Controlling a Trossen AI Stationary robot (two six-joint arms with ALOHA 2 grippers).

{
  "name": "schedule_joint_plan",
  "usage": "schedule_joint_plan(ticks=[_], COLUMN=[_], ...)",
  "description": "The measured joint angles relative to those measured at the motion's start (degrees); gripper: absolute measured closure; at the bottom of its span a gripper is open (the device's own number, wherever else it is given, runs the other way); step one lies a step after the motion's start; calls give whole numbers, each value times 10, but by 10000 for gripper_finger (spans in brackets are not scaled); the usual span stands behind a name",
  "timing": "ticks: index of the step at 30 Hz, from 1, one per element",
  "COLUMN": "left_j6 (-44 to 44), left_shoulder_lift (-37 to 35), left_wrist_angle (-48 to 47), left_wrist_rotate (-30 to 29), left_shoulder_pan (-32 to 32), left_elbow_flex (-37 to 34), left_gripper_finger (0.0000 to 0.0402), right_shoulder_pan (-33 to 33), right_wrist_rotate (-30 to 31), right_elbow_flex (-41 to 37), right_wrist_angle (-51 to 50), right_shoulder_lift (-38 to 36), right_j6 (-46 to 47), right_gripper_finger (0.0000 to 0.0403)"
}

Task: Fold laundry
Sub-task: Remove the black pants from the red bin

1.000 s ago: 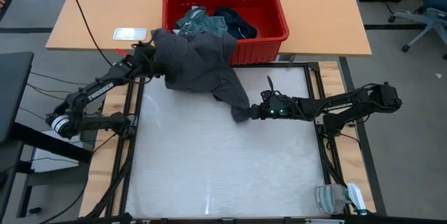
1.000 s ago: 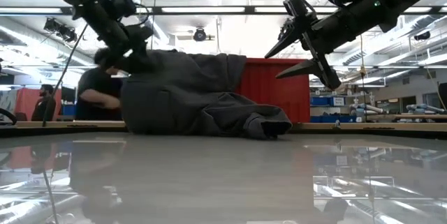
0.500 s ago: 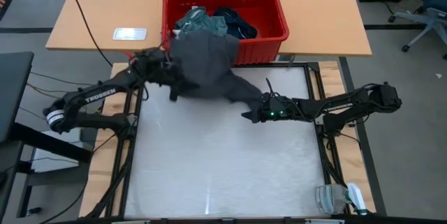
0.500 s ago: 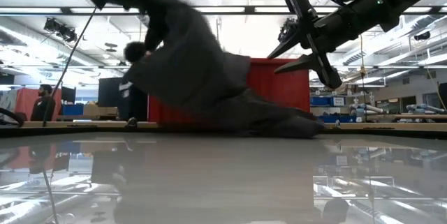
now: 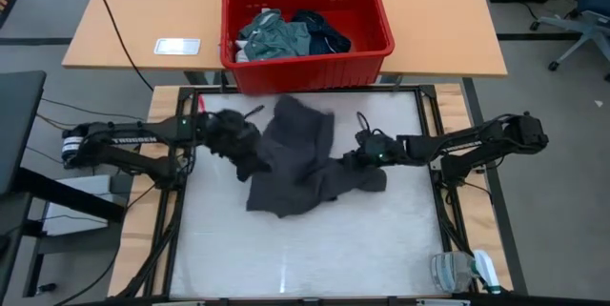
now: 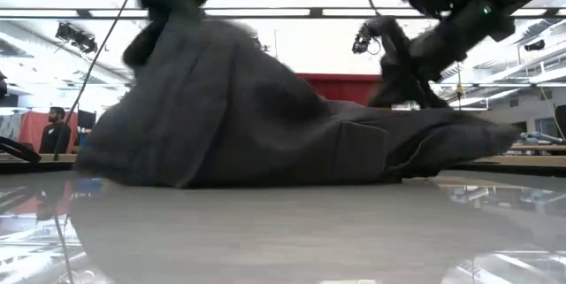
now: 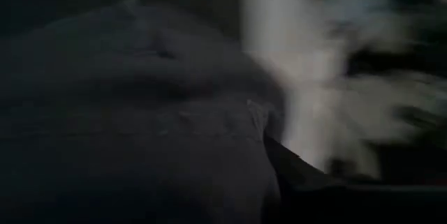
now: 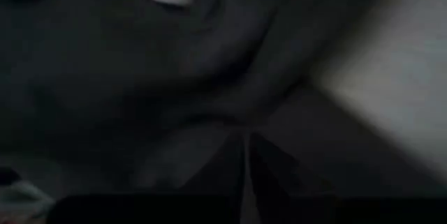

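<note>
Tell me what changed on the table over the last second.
The charcoal grey garment was dragged off the red basket rim and now lies heaped mid-table. The left gripper swung inward, gripping its left edge. The right gripper, open before, closed on its right side. The basket, its remaining laundry and the small card on the desk stayed put.

A garment (image 5: pixel 295 158) lies on the table (image 5: pixel 305 249) between both arms, the basket (image 5: pixel 307 28) behind it.
</note>
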Motion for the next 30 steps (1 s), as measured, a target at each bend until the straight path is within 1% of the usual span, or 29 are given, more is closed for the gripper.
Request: schedule_joint_plan(ticks=[1,3,5,6,8,11,13,14,15,17,18,20,21,23,25,26,27,30], left_j6=[-17,-57,-90,-103,-118,-121,-114,-108,-97,-67,-56,-54,-64,-85,-99,-103,-105,-105], left_shoulder_lift=[2,4,3,2,-1,-4,-5,-6,-6,-6,-6,-1,0,0,0,0,1,0], left_wrist_angle=[-36,-97,-132,-145,-168,-167,-159,-150,-142,-134,-136,-154,-170,-206,-222,-224,-222,-214], left_wrist_rotate=[-44,-108,-142,-152,-160,-161,-161,-160,-153,-121,-107,-102,-112,-151,-187,-198,-203,-207], left_shoulder_pan=[-7,-17,-23,-26,-33,-48,-64,-73,-82,-99,-107,-119,-121,-121,-116,-112,-106,-84], left_elbow_flex=[0,0,0,0,0,0,0,0,0,0,0,0,0,0,0,0,0,0], left_gripper_finger=[350,339,327,320,307,288,279,277,276,277,280,285,286,287,287,287,287,287], right_shoulder_pan=[0,0,5,11,32,79,107,117,123,119,112,91,77,48,14,-6,-28,-90], right_wrist_rotate=[8,7,-23,-51,-129,-268,-327,-339,-337,-310,-288,-225,-182,-92,-21,0,7,-5], right_elbow_flex=[0,0,0,0,0,-1,-1,-1,-1,0,0,0,0,0,0,0,1,0], right_wrist_angle=[-39,-101,-135,-140,-127,-48,18,43,57,60,54,32,30,37,57,71,82,119], right_shoulder_lift=[4,16,30,37,54,68,65,58,49,23,9,-15,-22,-26,-18,-8,6,57], right_j6=[4,9,11,11,18,52,85,105,121,142,144,126,100,23,-46,-64,-75,-94], right_gripper_finger=[378,383,386,387,388,388,389,389,389,389,389,389,389,389,389,390,390,393])
